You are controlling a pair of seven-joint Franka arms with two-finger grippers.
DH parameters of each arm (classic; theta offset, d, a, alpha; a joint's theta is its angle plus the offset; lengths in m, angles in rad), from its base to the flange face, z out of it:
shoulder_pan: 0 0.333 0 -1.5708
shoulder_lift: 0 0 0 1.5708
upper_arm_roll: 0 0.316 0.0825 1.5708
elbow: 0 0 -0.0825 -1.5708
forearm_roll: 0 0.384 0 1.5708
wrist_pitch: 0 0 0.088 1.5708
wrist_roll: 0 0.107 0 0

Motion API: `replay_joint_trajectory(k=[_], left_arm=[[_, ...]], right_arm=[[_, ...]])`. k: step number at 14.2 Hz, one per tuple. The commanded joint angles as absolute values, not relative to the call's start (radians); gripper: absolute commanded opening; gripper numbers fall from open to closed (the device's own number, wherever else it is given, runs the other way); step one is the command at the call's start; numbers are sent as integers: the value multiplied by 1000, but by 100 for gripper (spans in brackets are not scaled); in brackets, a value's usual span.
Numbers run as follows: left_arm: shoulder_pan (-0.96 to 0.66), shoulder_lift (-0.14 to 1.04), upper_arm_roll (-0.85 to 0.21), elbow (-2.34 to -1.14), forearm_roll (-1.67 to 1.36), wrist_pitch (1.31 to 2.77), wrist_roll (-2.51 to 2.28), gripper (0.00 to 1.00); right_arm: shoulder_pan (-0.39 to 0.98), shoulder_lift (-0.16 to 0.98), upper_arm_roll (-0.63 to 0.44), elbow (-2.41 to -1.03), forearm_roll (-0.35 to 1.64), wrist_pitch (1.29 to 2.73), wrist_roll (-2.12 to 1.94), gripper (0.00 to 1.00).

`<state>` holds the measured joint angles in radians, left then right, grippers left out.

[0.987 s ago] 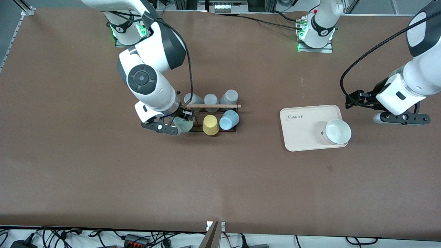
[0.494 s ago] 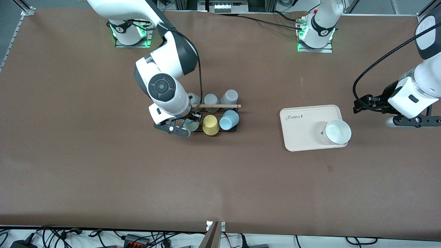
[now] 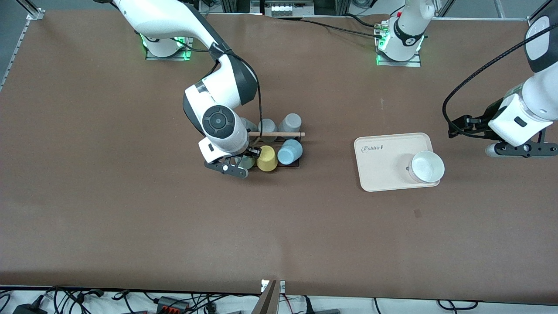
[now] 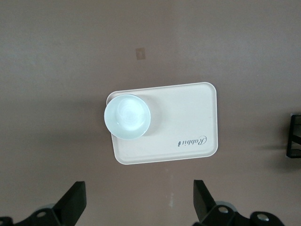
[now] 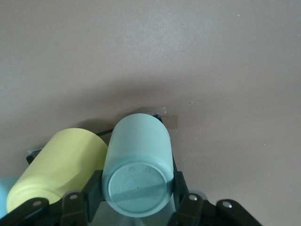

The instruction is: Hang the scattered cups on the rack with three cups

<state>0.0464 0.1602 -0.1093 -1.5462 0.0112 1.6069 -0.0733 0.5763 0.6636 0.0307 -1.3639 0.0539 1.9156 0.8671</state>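
Brown table (image 3: pixel 109 196) is carrying the rack (image 3: pixel 287 162); the right gripper (image 5: pixel 136 200) is clamping the mint cup (image 5: pixel 137 162) over the rack's end toward the right arm, beside the yellow cup (image 3: pixel 266 158) and blue cup (image 3: pixel 290 151); the left gripper (image 4: pixel 138 207) is waiting, fingers apart, above the cream tray (image 4: pixel 188 117).

A wide bench (image 3: pixel 130 218) covered in matte brown sheeting fills nearly the whole front view. Its surface is plain, with a small darker patch (image 3: pixel 417 213) toward the front edge and a few faint pale scuffs. Light falls evenly from above, casting soft shadows. Along the edge nearest the front camera runs a pale strip of floor littered with black cables (image 3: pixel 78 298) and power adapters. At the top edge stand aluminium frame profiles (image 3: pixel 30 8), and grey floor shows at both upper corners.
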Motion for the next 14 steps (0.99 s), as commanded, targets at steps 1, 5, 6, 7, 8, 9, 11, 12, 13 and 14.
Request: replay_joint_trajectory(k=[1, 5, 6, 7, 8, 9, 11, 12, 13, 14], left_arm=[[51, 143, -120, -1552, 35, 1614, -83, 100], [51, 143, -118, -1552, 32, 1615, -81, 100], [51, 143, -118, -1551, 32, 1615, -81, 100], [51, 143, -118, -1551, 31, 1615, -81, 100], [51, 143, -118, -1552, 32, 1614, -80, 100], [52, 143, -118, -1554, 31, 1611, -78, 100], [54, 146, -117, -1552, 34, 1615, -75, 100], [52, 146, -117, -1552, 34, 1615, -77, 100], [51, 146, -117, -1552, 31, 1615, -81, 100], [52, 144, -118, -1552, 23, 1615, -83, 100]], right_arm=[[586, 675, 23, -1333, 41, 1911, 894, 92], [569, 635, 14, -1325, 14, 1896, 769, 100], [569, 608, 12, -1325, -17, 1888, 685, 100], [558, 583, 9, -1325, -20, 1864, 655, 100], [530, 566, 5, -1324, -23, 1836, 647, 100], [503, 543, 3, -1316, -25, 1813, 632, 100], [419, 487, 3, -1302, -11, 1761, 568, 100], [363, 450, 5, -1319, 1, 1763, 554, 100], [304, 431, 6, -1325, 27, 1750, 549, 100], [260, 405, 8, -1330, 38, 1738, 528, 100]])
